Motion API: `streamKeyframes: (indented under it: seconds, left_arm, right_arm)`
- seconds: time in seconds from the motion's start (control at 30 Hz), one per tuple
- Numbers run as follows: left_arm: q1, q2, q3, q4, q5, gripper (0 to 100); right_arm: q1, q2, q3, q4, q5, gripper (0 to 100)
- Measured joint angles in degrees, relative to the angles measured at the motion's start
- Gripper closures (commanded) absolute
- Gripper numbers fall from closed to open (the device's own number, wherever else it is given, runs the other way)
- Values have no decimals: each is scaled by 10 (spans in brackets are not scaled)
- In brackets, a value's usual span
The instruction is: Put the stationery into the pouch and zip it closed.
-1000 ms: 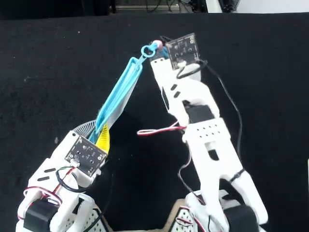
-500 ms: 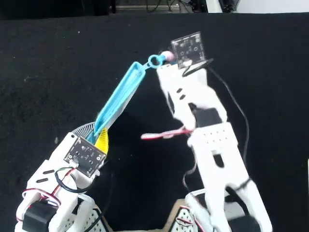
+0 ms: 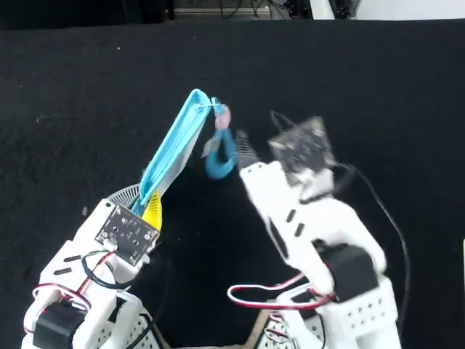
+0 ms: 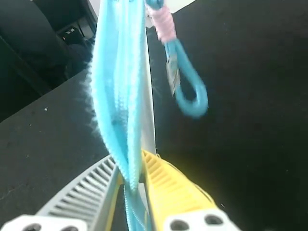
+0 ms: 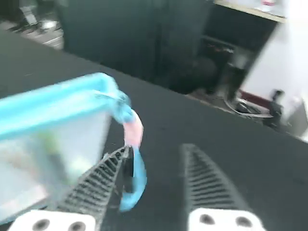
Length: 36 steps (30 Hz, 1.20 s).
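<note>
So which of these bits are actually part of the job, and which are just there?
Part of the job: blue pouch, its zip pull loop, left pincer clamped on the pouch, right pincer open beside the loop.
Just there: black table, red and white wires on the arm.

Black cloth tabletop [image 3: 80,80] spans high view. Past far edge, 12 o'clock: dark strip, tangled cables [image 3: 240,9]. 1 o'clock: bright white surface [image 3: 407,9]. Beyond table: dark cabinet [image 5: 120,33], white wall [image 5: 288,72] beside it.
</note>
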Motion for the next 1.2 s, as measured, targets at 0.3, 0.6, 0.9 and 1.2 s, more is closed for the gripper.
streamKeyframes:
  seconds: [0.3, 0.6, 0.9, 1.2]
  left_arm:
    - [-138, 4, -24, -31, 71, 971]
    - [-265, 4, -18, -207, 79, 971]
    - [-252, 179, 110, -558, 82, 971]
    - [-105, 414, 75, -612, 77, 967]
  right_arm:
    - [53, -106, 193, -25, -1, 988]
    - [216, -118, 331, -1, 100, 987]
    - [237, -119, 429, -1, 107, 987]
    - [240, -119, 462, -18, 110, 987]
